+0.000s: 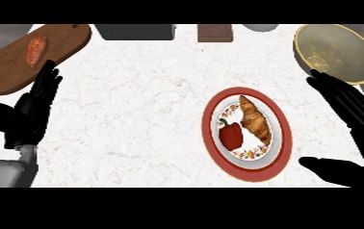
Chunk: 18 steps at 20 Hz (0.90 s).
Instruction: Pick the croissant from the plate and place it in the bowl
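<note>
Croissant (256, 120) lies on the plate (245, 170), along the right half of it, with one pointed end toward the far side of the counter and the other toward the near side. Just beside it on the left, on the same plate, there is a red bell pepper (230, 135), and the two seem to touch or almost touch. The plate has a wide red rim and a white middle with a flower pattern, and it stands on the white marble counter (135, 117) right of the centre. The bowl (334, 50) is at the far right corner, yellowish and round, well apart from the plate. The right hand (341, 103) is at the right edge, between the bowl and the plate, with fingers straight and spread and the thumb (331, 168) held wide apart below; it holds nothing and does not touch the croissant. The left hand (32, 110) shows at the left edge, open with fingers pointing up, resting. Behind it, at the far left, a wooden cutting board (57, 45) carries an orange-red vegetable (35, 50) which I cannot identify.
</note>
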Each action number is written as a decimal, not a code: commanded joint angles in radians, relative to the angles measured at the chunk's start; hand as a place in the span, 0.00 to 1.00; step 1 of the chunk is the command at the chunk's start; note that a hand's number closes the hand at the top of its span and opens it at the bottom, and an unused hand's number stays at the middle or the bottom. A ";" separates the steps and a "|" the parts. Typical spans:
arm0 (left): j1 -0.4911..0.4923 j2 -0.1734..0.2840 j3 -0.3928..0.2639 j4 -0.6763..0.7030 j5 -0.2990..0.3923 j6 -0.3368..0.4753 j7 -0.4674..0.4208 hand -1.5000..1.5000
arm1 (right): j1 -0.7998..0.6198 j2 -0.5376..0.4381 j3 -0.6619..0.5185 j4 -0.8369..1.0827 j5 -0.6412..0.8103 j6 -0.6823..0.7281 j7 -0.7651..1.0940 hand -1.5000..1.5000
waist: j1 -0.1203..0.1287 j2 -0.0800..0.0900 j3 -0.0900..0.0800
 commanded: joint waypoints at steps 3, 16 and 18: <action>-0.065 -0.053 -0.013 0.068 -0.041 0.014 -0.015 0.50 | -0.227 -0.034 0.087 0.042 0.021 0.245 0.230 0.00 | 0.014 0.005 -0.002; -0.021 -0.054 0.020 0.048 -0.051 -0.040 -0.016 0.50 | -0.480 0.122 0.249 0.358 -0.005 0.601 0.411 0.00 | 0.012 0.002 0.000; -0.027 -0.057 0.029 0.029 -0.055 -0.035 -0.005 0.50 | -0.503 0.136 0.269 0.414 0.013 0.639 0.406 0.00 | 0.012 0.002 0.000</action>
